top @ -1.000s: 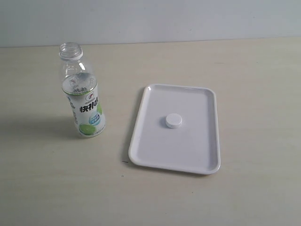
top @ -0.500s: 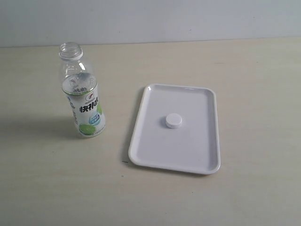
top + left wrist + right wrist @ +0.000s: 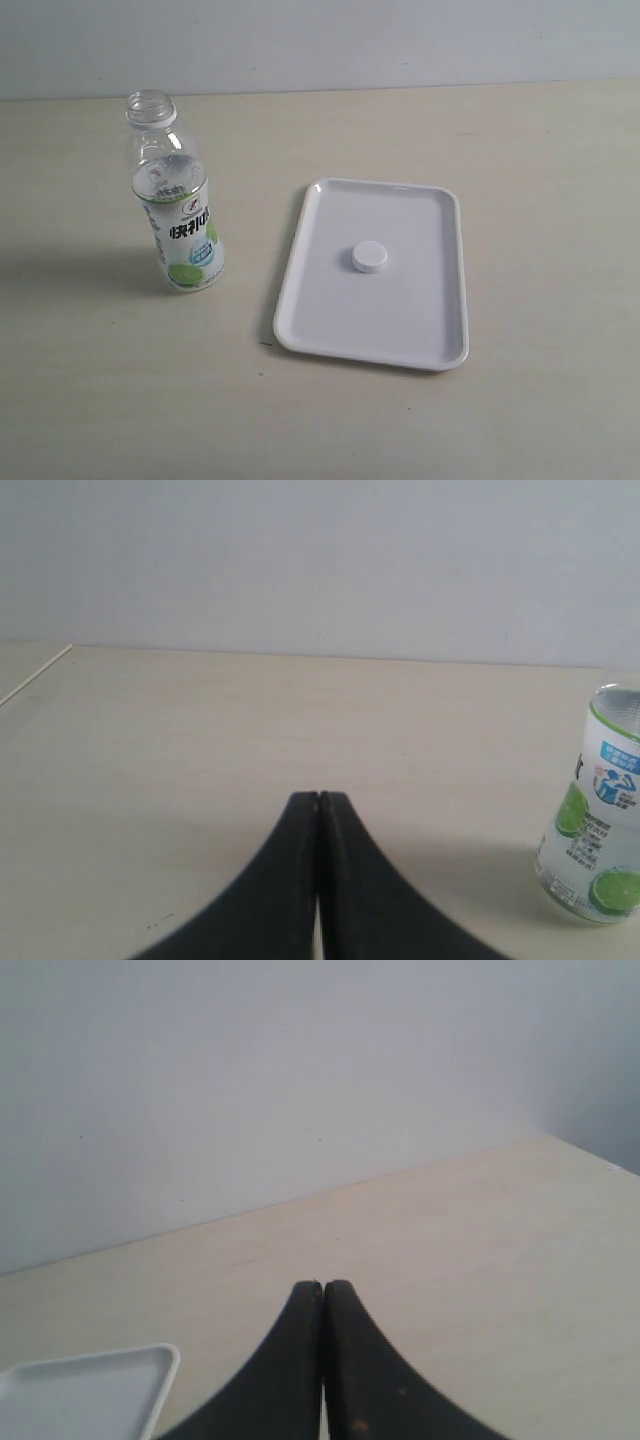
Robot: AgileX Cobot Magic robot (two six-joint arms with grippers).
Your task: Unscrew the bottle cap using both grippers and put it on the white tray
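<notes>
The bottle cap [image 3: 369, 258] lies flat near the middle of the white tray [image 3: 430, 335]. The bottle [image 3: 176, 205] stands upright on the table to the tray's left, its neck open with no cap on it. Neither gripper shows in the exterior view. In the left wrist view my left gripper [image 3: 318, 798] is shut with nothing between its jaws, and the bottle [image 3: 592, 825] stands off to one side of it. My right gripper [image 3: 322, 1286] is shut and empty too, with a corner of the white tray [image 3: 150, 1365] beside it.
The pale wooden table [image 3: 540, 160] runs back to a plain light wall [image 3: 320, 40]. A table edge [image 3: 35, 675] shows in the left wrist view.
</notes>
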